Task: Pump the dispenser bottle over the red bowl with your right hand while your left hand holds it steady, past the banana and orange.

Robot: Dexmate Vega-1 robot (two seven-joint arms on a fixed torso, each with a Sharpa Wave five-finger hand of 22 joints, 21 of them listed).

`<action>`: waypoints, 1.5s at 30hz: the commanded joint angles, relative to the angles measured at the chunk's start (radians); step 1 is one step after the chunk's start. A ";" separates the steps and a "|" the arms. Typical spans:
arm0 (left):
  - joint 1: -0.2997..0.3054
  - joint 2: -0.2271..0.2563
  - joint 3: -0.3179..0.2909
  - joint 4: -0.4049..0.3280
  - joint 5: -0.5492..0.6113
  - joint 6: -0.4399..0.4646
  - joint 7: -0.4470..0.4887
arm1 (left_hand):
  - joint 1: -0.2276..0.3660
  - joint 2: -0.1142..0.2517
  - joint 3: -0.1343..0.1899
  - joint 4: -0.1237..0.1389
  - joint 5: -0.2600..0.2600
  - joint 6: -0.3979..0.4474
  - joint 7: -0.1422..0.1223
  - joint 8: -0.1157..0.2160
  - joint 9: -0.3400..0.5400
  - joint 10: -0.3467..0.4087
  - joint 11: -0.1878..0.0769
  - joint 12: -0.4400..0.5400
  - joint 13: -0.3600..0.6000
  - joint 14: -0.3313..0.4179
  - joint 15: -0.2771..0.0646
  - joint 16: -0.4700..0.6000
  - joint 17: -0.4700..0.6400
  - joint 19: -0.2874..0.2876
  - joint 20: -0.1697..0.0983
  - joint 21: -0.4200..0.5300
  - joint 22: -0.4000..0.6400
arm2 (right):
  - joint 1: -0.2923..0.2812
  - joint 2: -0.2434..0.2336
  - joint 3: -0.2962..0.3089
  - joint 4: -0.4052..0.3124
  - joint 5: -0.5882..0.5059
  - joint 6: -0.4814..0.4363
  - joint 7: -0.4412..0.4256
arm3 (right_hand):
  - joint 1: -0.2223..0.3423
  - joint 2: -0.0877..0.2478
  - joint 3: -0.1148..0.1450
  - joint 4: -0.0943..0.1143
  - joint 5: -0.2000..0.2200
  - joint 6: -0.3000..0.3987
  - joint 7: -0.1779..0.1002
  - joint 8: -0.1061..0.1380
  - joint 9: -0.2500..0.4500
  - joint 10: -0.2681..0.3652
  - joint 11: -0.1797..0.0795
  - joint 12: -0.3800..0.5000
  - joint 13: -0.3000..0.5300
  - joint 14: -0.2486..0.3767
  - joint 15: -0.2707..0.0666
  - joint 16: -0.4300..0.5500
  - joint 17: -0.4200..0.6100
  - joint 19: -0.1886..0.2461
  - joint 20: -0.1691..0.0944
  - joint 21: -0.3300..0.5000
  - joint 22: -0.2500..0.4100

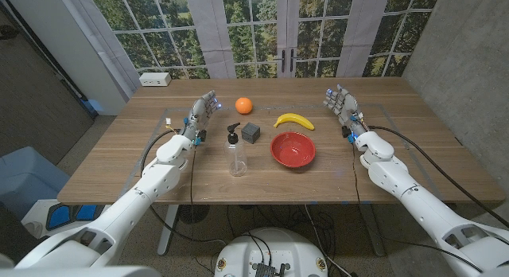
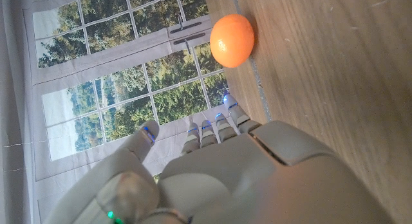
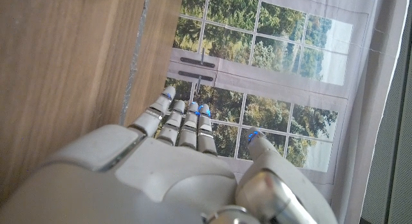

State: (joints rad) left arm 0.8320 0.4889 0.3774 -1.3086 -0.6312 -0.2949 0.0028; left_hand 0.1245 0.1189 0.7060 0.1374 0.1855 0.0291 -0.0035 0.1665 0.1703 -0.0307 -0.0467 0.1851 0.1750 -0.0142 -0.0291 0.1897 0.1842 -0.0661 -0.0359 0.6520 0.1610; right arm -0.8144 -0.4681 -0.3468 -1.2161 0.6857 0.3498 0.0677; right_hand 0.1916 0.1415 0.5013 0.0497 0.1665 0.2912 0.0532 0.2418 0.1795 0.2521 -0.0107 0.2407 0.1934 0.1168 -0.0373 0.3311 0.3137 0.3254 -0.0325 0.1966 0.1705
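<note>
A clear dispenser bottle point(image 1: 236, 154) with a black pump top stands upright near the table's middle, left of the red bowl point(image 1: 293, 150). The banana point(image 1: 294, 121) lies just behind the bowl, and the orange point(image 1: 243, 105) point(image 2: 232, 40) sits further back. My left hand point(image 1: 201, 115) point(image 2: 212, 172) is at the left of the bottle, fingers apart, holding nothing. On the right side my right hand point(image 1: 342, 106) point(image 3: 174, 166) stands with fingers straight and apart, well clear of the bowl.
A dark grey cube point(image 1: 250, 132) sits between the bottle and the banana. At the table's back left corner lies a white box point(image 1: 154, 79). Windows point(image 1: 262, 30) stand behind the wooden table point(image 1: 159, 173).
</note>
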 commanded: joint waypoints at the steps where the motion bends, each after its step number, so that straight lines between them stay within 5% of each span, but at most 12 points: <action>1: 0.006 -0.004 0.003 -0.036 0.041 -0.003 0.065 | 0.006 0.055 0.008 -0.002 0.008 0.003 0.002 0.007 0.002 -0.001 -0.009 0.005 0.003 0.001 -0.027 0.005 0.001 -0.003 -0.036 0.003 0.003 | 0.027 0.044 0.011 0.121 0.019 0.065 0.034 | 0.016 0.009 0.004 -0.008 0.007 0.004 0.002 0.000 0.005 0.006 0.006 0.001 0.004 0.005 0.006 0.002 -0.002 0.003 0.003 0.004 0.001; 10: 0.015 0.015 -0.002 -0.049 0.046 0.003 0.067 | 0.004 0.051 0.011 -0.007 0.010 0.000 0.002 0.008 0.002 0.000 -0.010 0.006 0.003 0.003 -0.026 0.003 -0.003 0.006 -0.030 -0.001 0.003 | 0.034 0.070 0.005 0.141 0.012 0.078 0.014 | 0.023 0.002 0.003 -0.024 0.010 0.008 0.006 -0.005 0.005 0.016 0.013 0.000 0.004 0.012 0.022 -0.001 -0.009 0.005 0.016 0.004 0.001; 15: 0.024 0.033 0.002 -0.078 0.082 0.009 0.098 | 0.002 0.046 0.012 -0.012 0.011 0.002 0.002 0.010 0.002 0.007 -0.006 0.008 0.003 0.009 -0.025 0.003 -0.005 0.016 -0.023 -0.003 0.003 | 0.027 0.075 0.002 0.124 0.005 0.074 -0.011 | 0.028 0.004 0.001 -0.037 0.013 0.017 0.008 -0.009 0.006 0.029 0.026 -0.001 0.005 0.033 0.050 0.004 -0.013 0.014 0.044 0.006 0.002; 23: 0.042 0.074 0.012 -0.136 0.145 0.033 0.134 | -0.001 0.036 0.016 -0.026 0.011 0.016 0.000 0.016 0.003 0.025 -0.006 0.013 0.002 0.034 -0.020 0.007 -0.009 0.048 0.008 -0.006 0.004 | 0.021 0.078 -0.002 0.117 0.000 0.078 -0.017 | 0.041 0.009 0.005 -0.058 0.020 0.032 0.009 -0.011 0.007 0.052 0.030 0.001 0.006 0.064 0.052 0.013 -0.014 0.043 0.057 0.016 0.004; 33: 0.071 0.108 0.023 -0.207 0.235 0.053 0.194 | 0.016 -0.020 0.007 -0.111 0.001 0.048 -0.018 0.022 0.002 0.053 -0.014 0.016 0.002 0.071 -0.026 0.000 -0.018 0.098 0.006 -0.021 0.006 | 0.011 0.082 0.001 0.110 0.001 0.088 -0.024 | 0.044 0.010 0.005 -0.066 0.021 0.036 0.009 -0.013 0.007 0.059 0.033 0.001 0.007 0.068 0.056 0.015 -0.013 0.043 0.061 0.015 0.005; 45: 0.116 0.151 0.020 -0.294 0.315 0.084 0.245 | 0.018 -0.037 0.002 -0.144 -0.002 0.079 -0.032 0.027 0.003 0.074 -0.016 0.019 0.003 0.094 -0.025 0.002 -0.017 0.121 0.009 -0.028 0.007 | 0.017 0.087 -0.005 0.119 -0.006 0.094 -0.024 | 0.046 0.011 0.004 -0.071 0.022 0.042 0.011 -0.015 0.008 0.065 0.034 0.000 0.008 0.069 0.057 0.016 -0.010 0.045 0.065 0.015 0.006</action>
State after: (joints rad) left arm 0.9119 0.6054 0.3989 -1.5321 -0.3820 -0.2341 0.2033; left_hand 0.1412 0.0908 0.7072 -0.0001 0.1847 0.0974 -0.0318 0.1888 0.1700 0.0369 -0.0599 0.1965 0.1746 0.0681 -0.0358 0.1897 0.1656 0.0453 -0.0287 0.6248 0.1656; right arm -0.7994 -0.3868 -0.3480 -1.1019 0.6844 0.4380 0.0465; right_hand 0.2345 0.1478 0.5037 -0.0167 0.1816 0.3270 0.0640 0.2281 0.1839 0.3129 0.0215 0.2401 0.1978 0.1749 0.0175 0.3403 0.2998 0.3698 0.0304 0.2045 0.1749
